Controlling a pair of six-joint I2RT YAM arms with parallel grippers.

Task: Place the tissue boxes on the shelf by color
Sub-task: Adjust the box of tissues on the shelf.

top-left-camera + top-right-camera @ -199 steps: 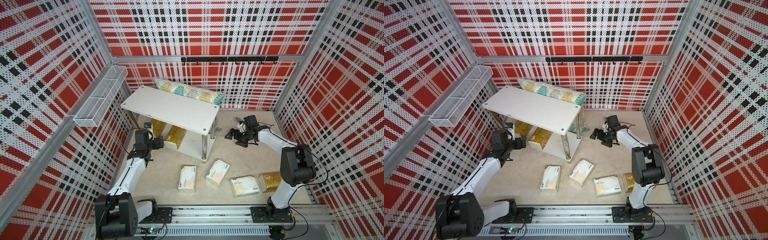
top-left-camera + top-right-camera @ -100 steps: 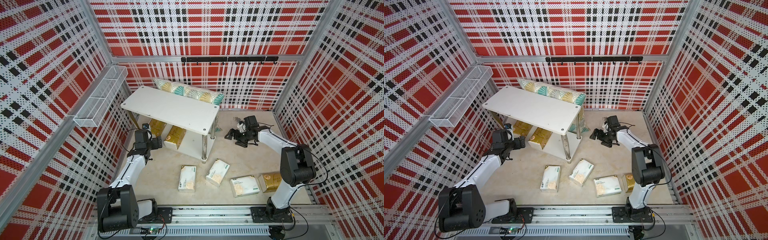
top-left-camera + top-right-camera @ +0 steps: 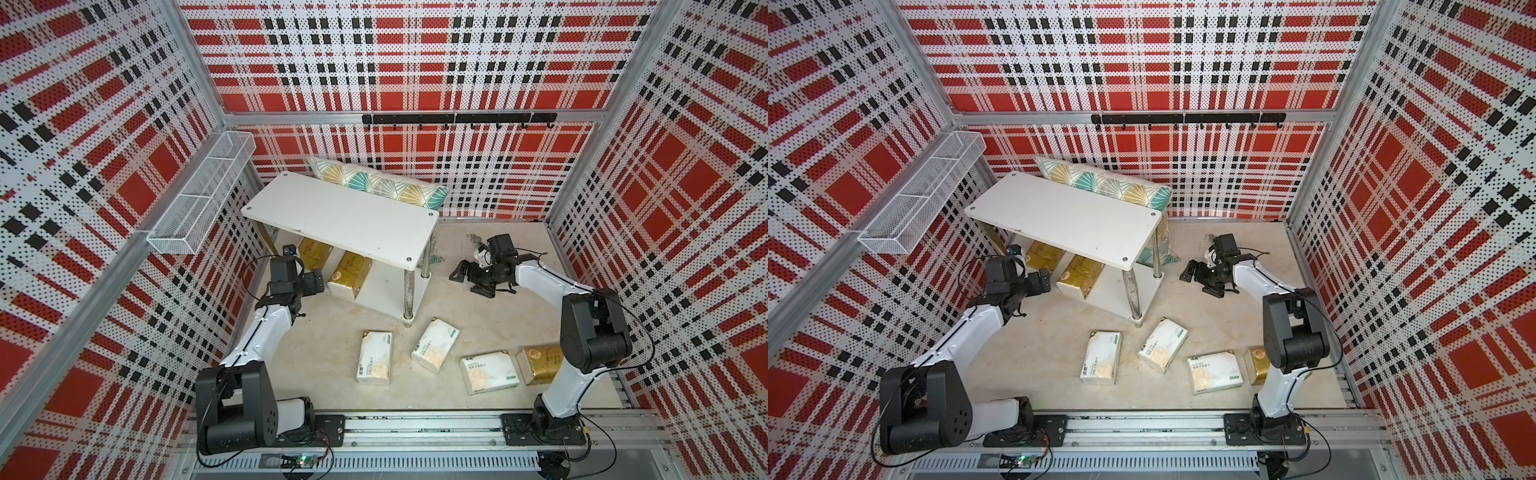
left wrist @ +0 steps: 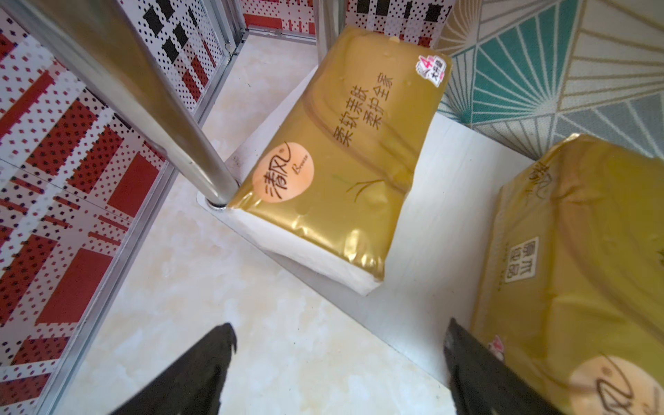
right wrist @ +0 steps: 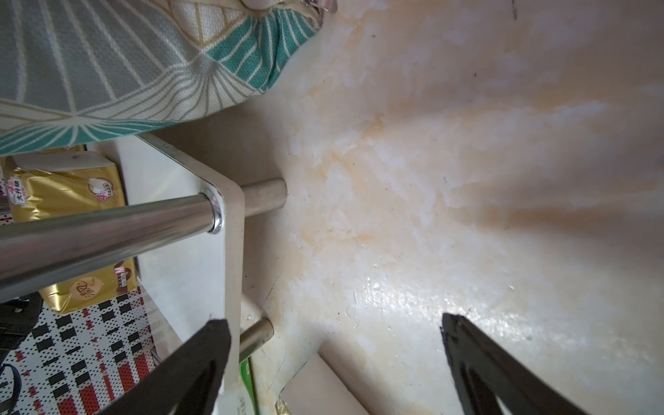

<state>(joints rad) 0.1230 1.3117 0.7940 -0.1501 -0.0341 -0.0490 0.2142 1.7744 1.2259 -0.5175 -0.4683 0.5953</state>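
obs: over the last second the left arm's shoulder and elbow links have re-posed, and the upper link now stands higher. the left gripper (image 4: pixel 337 327) has barely shifted from the front edge of the lower board (image 3: pixel 382 291) of the low white two-tier shelf with chrome tube legs (image 3: pixel 340 216). its jaws remain spread with nothing between them.

packs on the lower board: no movement seen.
- corner gold pack (image 4: pixel 334 161), a shiny gold soft brick-shaped tissue pack with white ends, lies at the board's left front corner against the chrome leg (image 4: pixel 161 107).
- second gold pack (image 4: pixel 575 269), same kind, lies beside it toward the board's middle, with a gap between them. one black finger (image 4: pixel 467 359) sits just beside its near end; contact cannot be told.

right gripper (image 5: pixel 332 320): unchanged, jaws spread and empty, low over the beige floor (image 3: pixel 332 340) off the shelf's right end, near the teal-and-gold patterned pillow (image 3: pixel 374 183).

still on the floor near its front edge, unmoved:
- left white pack (image 3: pixel 375 361), middle white pack (image 3: pixel 435 345) and right white pack (image 3: pixel 489 371), all white soft packs with a peach patch and green logo.
- third gold pack (image 3: pixel 538 361), partly hidden behind the right arm.

reading: the release on the lower board looks finished and the left arm is probably backing out. two of three gold packs are grouped there. the top board carries no pack, so it is likely meant for the white ones. four packs remain to place.
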